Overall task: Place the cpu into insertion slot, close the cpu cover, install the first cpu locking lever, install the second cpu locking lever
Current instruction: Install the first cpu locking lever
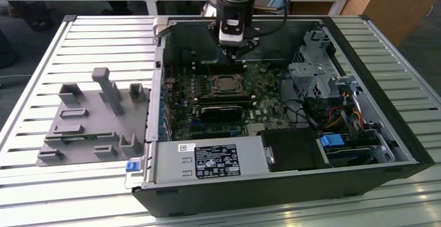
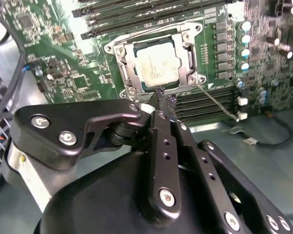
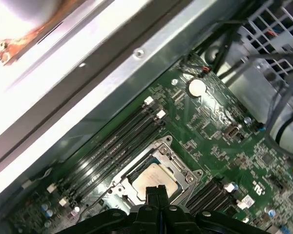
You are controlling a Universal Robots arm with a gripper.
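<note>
The cpu [image 2: 157,66] lies flat in the insertion slot [image 2: 185,46] on the green board, its pale silver face up. The cpu cover [image 2: 126,61], a silvery frame, lies down around the chip, which shows through its window. A thin metal locking lever [image 2: 218,103] runs slanting from the socket's corner out over the memory slots. My gripper [image 2: 164,99] is shut with nothing in it, its black tips hanging just beside the socket's edge. In the exterior view the gripper [image 1: 237,53] hangs above the board just behind the socket [image 1: 224,84]. The first wrist view shows the cpu [image 3: 153,176] just past the gripper [image 3: 156,191].
The open computer case has a metal wall [image 1: 160,77] at the exterior view's left and a drive cage with cables [image 1: 324,82] at its right. A long black card [image 1: 222,109] lies in front of the socket. A grey fixture block [image 1: 90,118] stands on the slatted table outside the case.
</note>
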